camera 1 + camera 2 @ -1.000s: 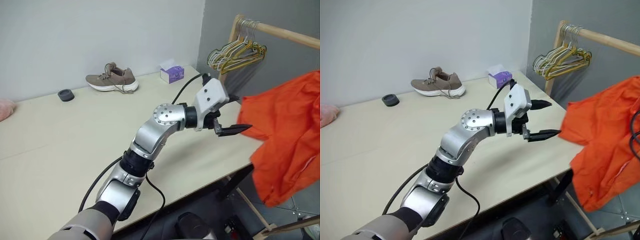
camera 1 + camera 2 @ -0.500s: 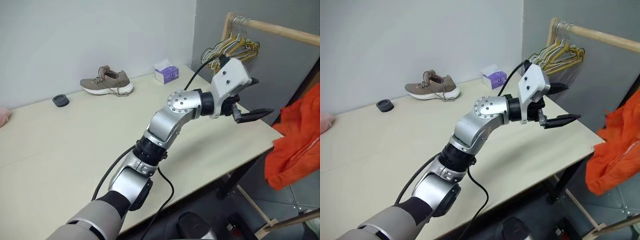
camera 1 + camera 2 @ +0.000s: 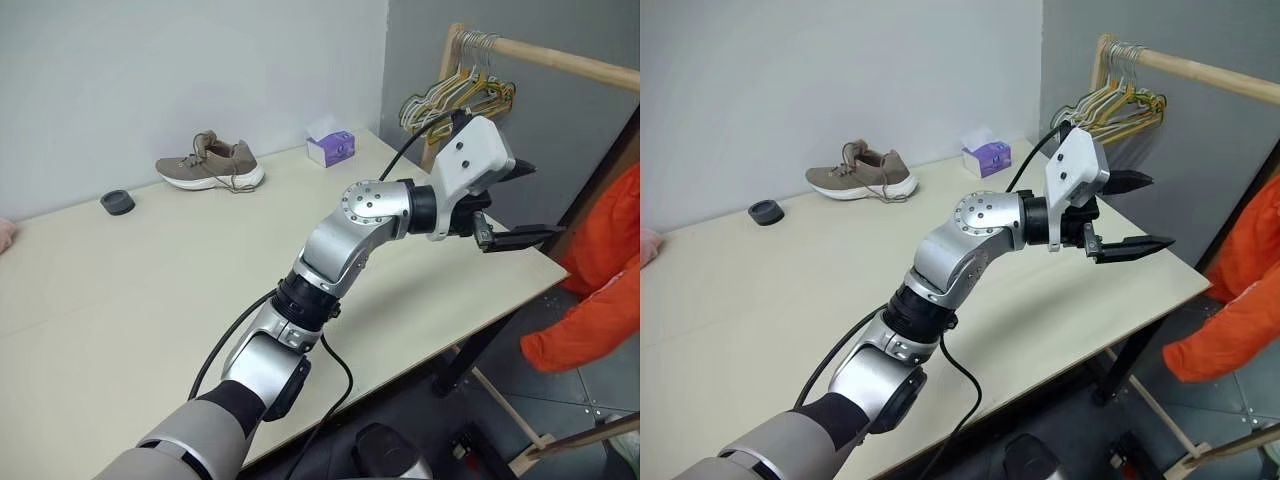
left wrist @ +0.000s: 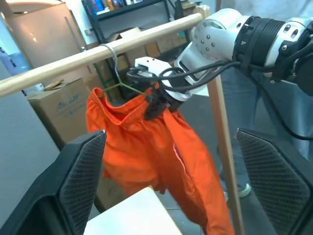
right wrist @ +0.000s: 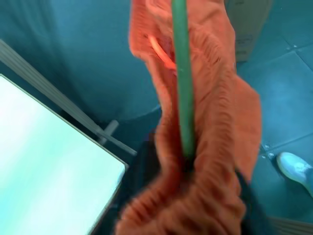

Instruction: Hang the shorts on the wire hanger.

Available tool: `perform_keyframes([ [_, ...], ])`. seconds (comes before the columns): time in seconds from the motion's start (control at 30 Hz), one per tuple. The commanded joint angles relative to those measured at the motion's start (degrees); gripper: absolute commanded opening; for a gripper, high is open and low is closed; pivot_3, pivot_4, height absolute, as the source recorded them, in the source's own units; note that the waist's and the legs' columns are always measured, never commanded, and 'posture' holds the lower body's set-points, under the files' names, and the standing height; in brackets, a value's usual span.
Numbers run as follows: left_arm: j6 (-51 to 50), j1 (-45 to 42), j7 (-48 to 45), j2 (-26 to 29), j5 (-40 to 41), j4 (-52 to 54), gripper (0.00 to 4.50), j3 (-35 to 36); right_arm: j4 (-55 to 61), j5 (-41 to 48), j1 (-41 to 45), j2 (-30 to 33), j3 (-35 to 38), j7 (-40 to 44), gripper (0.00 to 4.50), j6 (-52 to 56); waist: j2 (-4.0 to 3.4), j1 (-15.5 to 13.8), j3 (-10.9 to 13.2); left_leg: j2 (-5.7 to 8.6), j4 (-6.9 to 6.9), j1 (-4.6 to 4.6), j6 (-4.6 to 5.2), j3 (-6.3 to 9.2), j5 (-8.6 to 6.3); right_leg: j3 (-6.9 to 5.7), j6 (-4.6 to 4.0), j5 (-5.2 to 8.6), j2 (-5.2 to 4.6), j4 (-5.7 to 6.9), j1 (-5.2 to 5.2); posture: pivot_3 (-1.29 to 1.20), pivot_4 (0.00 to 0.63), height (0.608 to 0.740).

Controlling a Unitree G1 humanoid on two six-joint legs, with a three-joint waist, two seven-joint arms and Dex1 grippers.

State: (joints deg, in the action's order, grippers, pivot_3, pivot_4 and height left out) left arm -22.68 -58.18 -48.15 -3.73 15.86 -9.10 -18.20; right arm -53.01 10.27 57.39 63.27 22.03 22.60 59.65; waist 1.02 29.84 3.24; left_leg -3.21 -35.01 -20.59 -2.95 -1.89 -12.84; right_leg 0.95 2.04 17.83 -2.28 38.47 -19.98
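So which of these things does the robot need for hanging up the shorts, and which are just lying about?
For the job:
- the shorts, on the wire hanger
- the wire hanger, hooked over the wooden rail
- the right gripper, at the waistband
- the left gripper, fingers spread

Just lying about:
- the shoe
- the tissue box
- the small black ring
- the bunched hangers

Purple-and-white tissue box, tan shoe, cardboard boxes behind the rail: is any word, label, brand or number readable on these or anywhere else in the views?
None can be read.
Purple-and-white tissue box: print too small to read.
Tan lace-up shoe: no legible brand.
Brown cardboard boxes: no legible marking.
Bottles on the dark shelf: labels too blurred.
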Motion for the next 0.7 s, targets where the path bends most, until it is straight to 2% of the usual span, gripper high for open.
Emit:
perform_keyframes([
  [0.03,0.1,-1.2,-0.4,-0.3,0.7,0.7,4.5,1.0,8.0,3.0,-0.7,2.1,4.6,-0.1,2.18,3.9,0.0,0.0,0.0,0.0,0.0,0.0,-0.01,-0.01,0.0,0.01,0.0,0.0,0.0,0.0,0.0,-0.47,0.005,0.74],
  [0.27,0.2,-1.0,-0.8,-0.4,0.5,0.7,4.5,0.8,22.8,4.7,-4.3,1.1,12.9,-5.9,4.45,10.3,0.0,0.1,0.0,0.01,0.0,-0.01,-0.04,0.02,-0.02,0.02,0.01,0.01,0.0,-0.02,0.0,-0.48,0.002,0.74],
  [0.4,0.3,-0.7,-1.0,-0.3,0.4,0.6,4.5,0.7,31.0,5.1,-6.1,-0.8,15.0,-8.5,4.45,11.4,-0.01,0.3,0.0,0.01,0.0,-0.02,-0.04,0.02,-0.03,0.04,0.02,0.01,0.0,-0.04,-0.01,-0.49,0.0,0.74],
  [0.47,0.5,-0.6,-1.0,-0.2,0.2,0.5,4.5,0.8,35.5,4.8,-8.1,-1.4,13.7,-8.4,4.45,9.3,-0.02,0.3,0.0,0.01,0.0,-0.02,-0.04,0.03,-0.03,0.04,0.02,0.01,0.01,-0.05,-0.01,-0.49,0.0,0.74],
  [0.7,1.0,0.9,1.3,1.5,-1.2,0.2,4.5,2.3,60.0,8.8,-18.0,-9.5,3.9,-0.4,4.45,-3.3,-0.06,0.9,0.0,0.01,0.03,-0.02,-0.05,0.05,-0.03,0.06,0.06,0.01,0.03,-0.07,0.0,-0.46,0.0,0.74],
])
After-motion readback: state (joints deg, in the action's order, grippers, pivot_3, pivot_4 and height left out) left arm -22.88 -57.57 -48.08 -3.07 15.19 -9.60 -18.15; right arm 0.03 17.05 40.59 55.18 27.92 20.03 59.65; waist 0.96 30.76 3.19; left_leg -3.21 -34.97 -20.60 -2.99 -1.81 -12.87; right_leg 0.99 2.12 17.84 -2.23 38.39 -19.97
